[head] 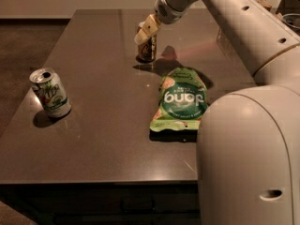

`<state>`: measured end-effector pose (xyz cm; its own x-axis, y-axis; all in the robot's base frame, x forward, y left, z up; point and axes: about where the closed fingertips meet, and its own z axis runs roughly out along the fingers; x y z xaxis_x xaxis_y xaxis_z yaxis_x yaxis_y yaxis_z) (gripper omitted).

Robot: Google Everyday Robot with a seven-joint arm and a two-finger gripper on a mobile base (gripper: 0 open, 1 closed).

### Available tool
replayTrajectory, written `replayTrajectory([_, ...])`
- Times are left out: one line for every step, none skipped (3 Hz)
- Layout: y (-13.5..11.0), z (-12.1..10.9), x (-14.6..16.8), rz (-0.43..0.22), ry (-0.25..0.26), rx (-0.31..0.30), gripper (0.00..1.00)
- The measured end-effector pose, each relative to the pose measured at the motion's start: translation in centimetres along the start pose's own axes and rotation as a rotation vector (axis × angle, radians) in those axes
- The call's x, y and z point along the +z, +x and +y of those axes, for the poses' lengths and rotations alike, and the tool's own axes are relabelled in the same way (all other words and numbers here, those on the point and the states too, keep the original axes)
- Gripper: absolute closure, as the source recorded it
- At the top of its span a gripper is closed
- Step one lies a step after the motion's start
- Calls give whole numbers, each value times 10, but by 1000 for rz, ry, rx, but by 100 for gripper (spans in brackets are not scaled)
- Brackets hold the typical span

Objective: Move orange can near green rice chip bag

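The orange can (147, 49) stands upright on the dark table (93, 125), far centre. The green rice chip bag (181, 99) lies flat nearer the front, to the can's right and a short gap from it. My gripper (144, 31) reaches down from the upper right, and its pale fingertips sit over the can's top, hiding the rim. I cannot tell whether it touches the can.
A white-and-green can (50, 93) stands upright near the table's left edge. My arm's large white body (248, 139) fills the right foreground and hides the table's front right corner. Pale items sit at the far right edge.
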<state>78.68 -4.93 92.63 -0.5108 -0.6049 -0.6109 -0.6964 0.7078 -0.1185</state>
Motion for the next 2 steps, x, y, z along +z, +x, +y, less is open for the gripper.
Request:
replayTrajectory([0,9,4,17,-37,-2,18])
replayTrajectory([0,17,2,29,-62,-8,43])
